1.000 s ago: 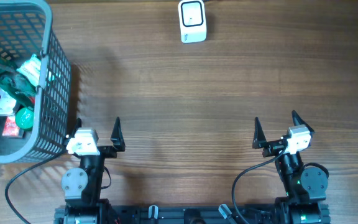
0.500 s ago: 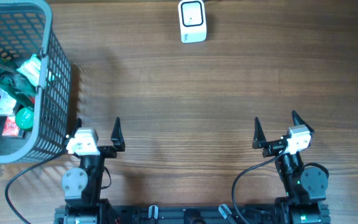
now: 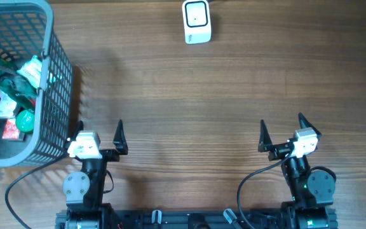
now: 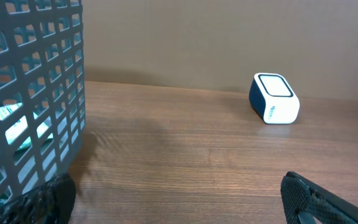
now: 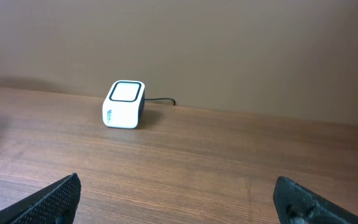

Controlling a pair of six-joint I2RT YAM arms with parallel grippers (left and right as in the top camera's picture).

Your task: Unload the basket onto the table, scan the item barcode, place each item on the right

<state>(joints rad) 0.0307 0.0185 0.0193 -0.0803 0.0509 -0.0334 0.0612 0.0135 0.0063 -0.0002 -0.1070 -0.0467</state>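
Items [image 3: 8,83] to be scanned lie together in the grey mesh basket [image 3: 59,83] at the far left of the counter [image 3: 189,108]. We see green, white and red packaging there, but no barcode is legible. The white barcode scanner [image 3: 197,21] stands at the far edge with its window facing up, well apart from the basket. Both arms sit at the near edge. The left fingers [image 3: 119,130] are spread fully and hold nothing; the right fingers [image 3: 263,133] are likewise spread wide and empty. We judge the task to be at step 1: no item has been picked. The next move calls for the left arm, nearest the basket, to reach over the rim, close on 1 item, and carry it to the scanner with its barcode facing the window.
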